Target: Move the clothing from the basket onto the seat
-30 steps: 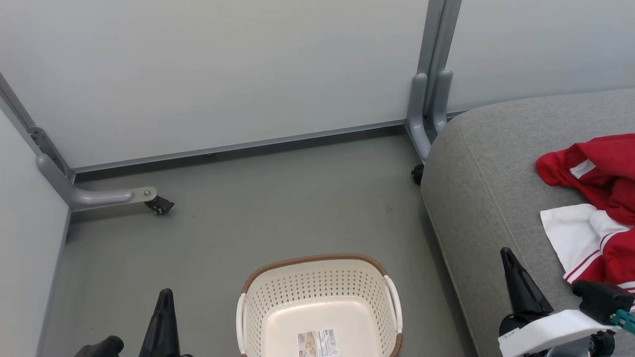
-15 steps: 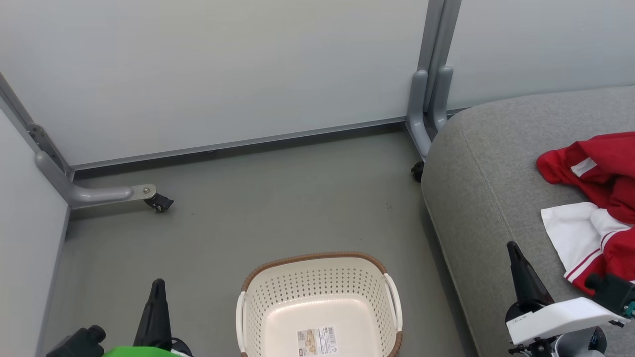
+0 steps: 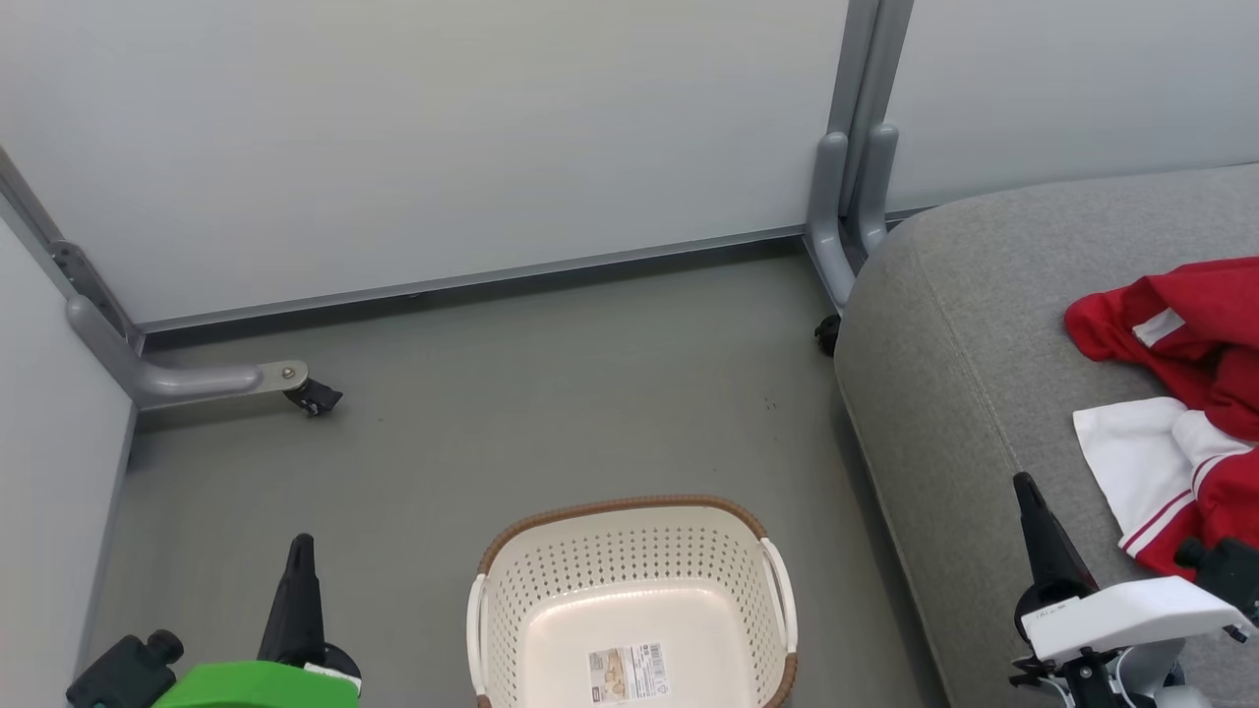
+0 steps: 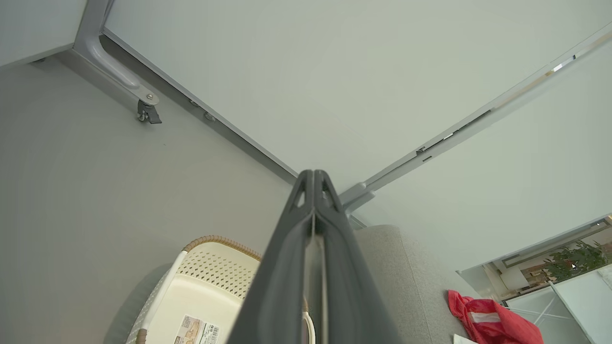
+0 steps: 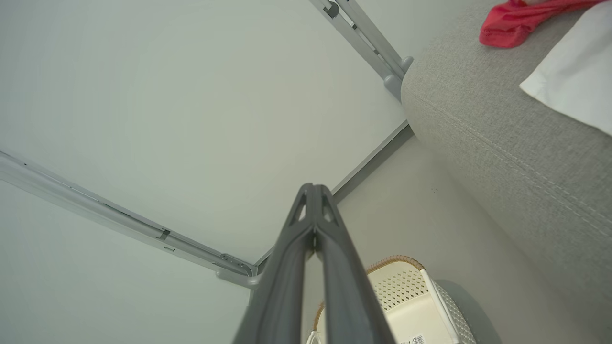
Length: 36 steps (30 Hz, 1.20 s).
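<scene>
The cream perforated basket with a brown rim stands on the floor at the bottom middle, holding nothing but a paper label. Red and white clothing lies on the grey seat at the right. My left gripper is shut, low at the left of the basket, holding nothing. My right gripper is shut over the seat's front part, just left of the clothing, holding nothing. The left wrist view shows the basket and the clothing; the right wrist view shows the seat and the clothing.
Pale partition panels close the back and left. Their grey feet with castors stand on the floor at the left and beside the seat's corner. Grey floor lies between the basket and the panels.
Both grippers have moved slightly higher in the head view, reaching forward away from me. The left forearm's green cover has come into sight. The whole picture shifted slightly, so the camera moved a little.
</scene>
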Motion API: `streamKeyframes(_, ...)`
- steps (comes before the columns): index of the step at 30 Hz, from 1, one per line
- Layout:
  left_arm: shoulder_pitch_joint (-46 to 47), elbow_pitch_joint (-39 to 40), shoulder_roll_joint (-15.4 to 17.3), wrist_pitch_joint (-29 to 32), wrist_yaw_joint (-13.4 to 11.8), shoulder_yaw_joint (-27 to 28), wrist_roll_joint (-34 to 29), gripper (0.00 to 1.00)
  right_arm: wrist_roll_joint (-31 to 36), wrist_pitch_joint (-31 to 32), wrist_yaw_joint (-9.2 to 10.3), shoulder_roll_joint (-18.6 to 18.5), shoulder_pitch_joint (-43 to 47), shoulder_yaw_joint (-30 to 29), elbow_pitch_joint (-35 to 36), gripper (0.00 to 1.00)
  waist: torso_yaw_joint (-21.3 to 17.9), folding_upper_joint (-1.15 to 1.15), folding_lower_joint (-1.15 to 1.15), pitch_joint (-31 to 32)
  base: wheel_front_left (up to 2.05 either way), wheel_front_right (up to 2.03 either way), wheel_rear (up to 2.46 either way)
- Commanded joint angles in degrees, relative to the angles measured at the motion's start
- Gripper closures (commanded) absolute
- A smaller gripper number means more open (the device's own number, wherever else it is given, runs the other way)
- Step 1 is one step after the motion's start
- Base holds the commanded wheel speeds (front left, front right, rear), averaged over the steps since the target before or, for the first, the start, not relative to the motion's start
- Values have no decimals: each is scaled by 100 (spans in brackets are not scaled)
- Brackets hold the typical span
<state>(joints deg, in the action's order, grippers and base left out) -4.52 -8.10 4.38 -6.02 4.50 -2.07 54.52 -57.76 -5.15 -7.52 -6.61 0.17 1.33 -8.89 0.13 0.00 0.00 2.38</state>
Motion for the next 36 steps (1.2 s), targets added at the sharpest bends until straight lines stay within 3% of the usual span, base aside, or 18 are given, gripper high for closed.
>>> streamKeyframes(1,205,12,54,49,46,50,258,100,-225,56,2,-14,-174,-57,18,100,0,0,0,-7,0,0,0)
streamKeyframes(36,697,-305,62,589,190,348,2282,100,-2029,603,2,139,-440,-383,-266,100,-6,0,0,-120,0,0,0)
